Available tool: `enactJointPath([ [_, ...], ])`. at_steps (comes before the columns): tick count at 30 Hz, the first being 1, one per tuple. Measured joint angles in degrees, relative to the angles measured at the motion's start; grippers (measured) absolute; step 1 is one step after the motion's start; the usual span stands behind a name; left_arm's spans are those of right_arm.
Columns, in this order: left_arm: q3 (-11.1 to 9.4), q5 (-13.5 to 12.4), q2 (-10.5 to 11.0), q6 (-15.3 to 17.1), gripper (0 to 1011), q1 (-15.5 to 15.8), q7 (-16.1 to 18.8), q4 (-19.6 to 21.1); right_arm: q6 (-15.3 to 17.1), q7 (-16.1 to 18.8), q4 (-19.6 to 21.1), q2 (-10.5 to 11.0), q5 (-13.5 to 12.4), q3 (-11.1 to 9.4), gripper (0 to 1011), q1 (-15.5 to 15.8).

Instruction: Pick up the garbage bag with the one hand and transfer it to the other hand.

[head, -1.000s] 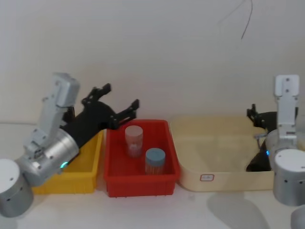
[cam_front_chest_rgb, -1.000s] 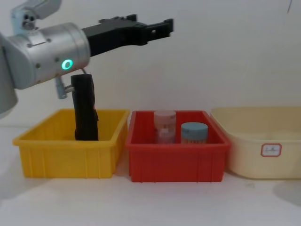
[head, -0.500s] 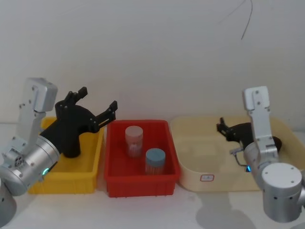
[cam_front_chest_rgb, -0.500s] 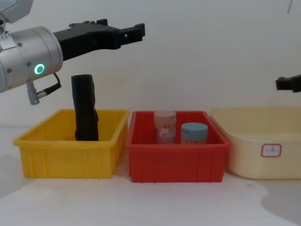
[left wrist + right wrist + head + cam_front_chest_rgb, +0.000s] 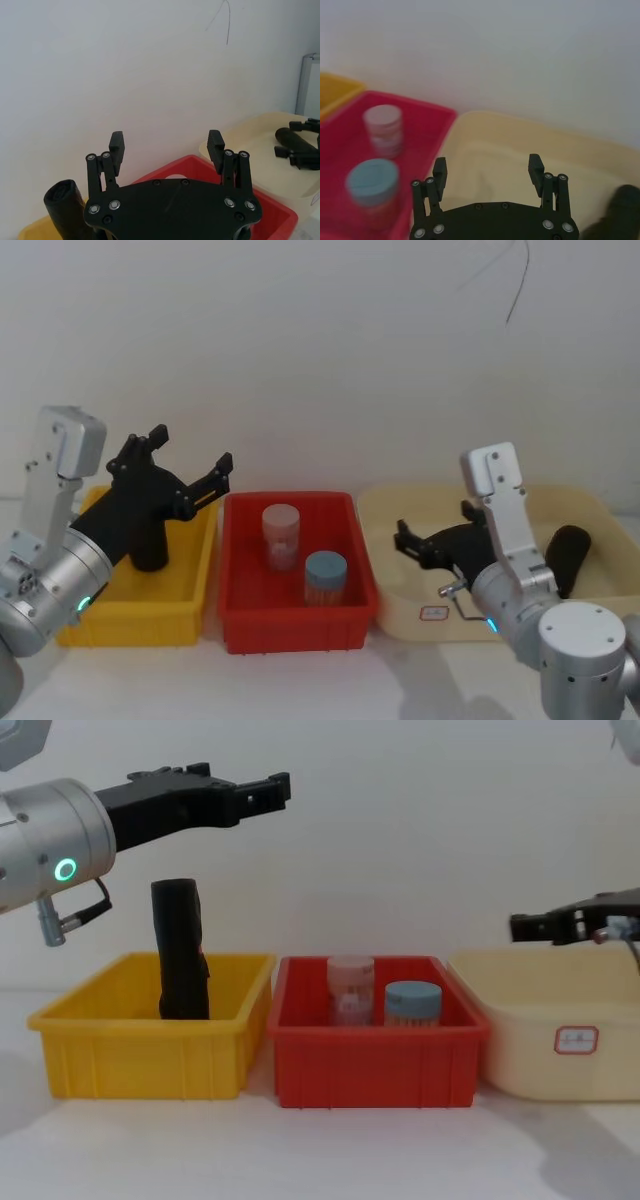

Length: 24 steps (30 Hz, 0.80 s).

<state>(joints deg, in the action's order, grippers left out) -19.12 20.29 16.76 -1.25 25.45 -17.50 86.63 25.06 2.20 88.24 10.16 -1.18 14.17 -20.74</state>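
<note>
Nothing done yet, imo. Garbage bag [image 5: 180, 950] stands upright in yellow bin [image 5: 140, 1050], approx mid-bin, top above the walls, untouched. Left gripper [image 5: 166, 137] hangs high over it, jaws wide apart, empty. Right gripper [image 5: 488, 164] hovers over cream tub [image 5: 530, 1050], near its left wall, jaws wide too, empty. Left to do: descend, grasp, lift, hand over.

Silver joints [image 5: 50, 845], green light [image 5: 65, 870], black left claw [image 5: 166, 140]
</note>
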Motion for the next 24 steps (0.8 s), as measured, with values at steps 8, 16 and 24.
enactJointPath([
  [8, 0.19, -0.05, 0.15, 0.11, 1000, -0.27, 0.28, 0.29, 2.52, 6.18, 1.49, -0.23, -3.3, 1.04, 1000, 0.67],
  [16, 0.29, -0.08, 0.21, 0.16, 1000, -0.4, 0.41, 0.44, 6.1, 11.73, 0.93, -1.48, -7.44, 1.86, 1000, -0.04],
  [24, 0.33, -0.08, 0.25, 0.2, 1000, -0.47, 0.48, 0.51, 8.21, 14.83, -0.9, -2.62, -10.09, 2.55, 1000, -1.18],
])
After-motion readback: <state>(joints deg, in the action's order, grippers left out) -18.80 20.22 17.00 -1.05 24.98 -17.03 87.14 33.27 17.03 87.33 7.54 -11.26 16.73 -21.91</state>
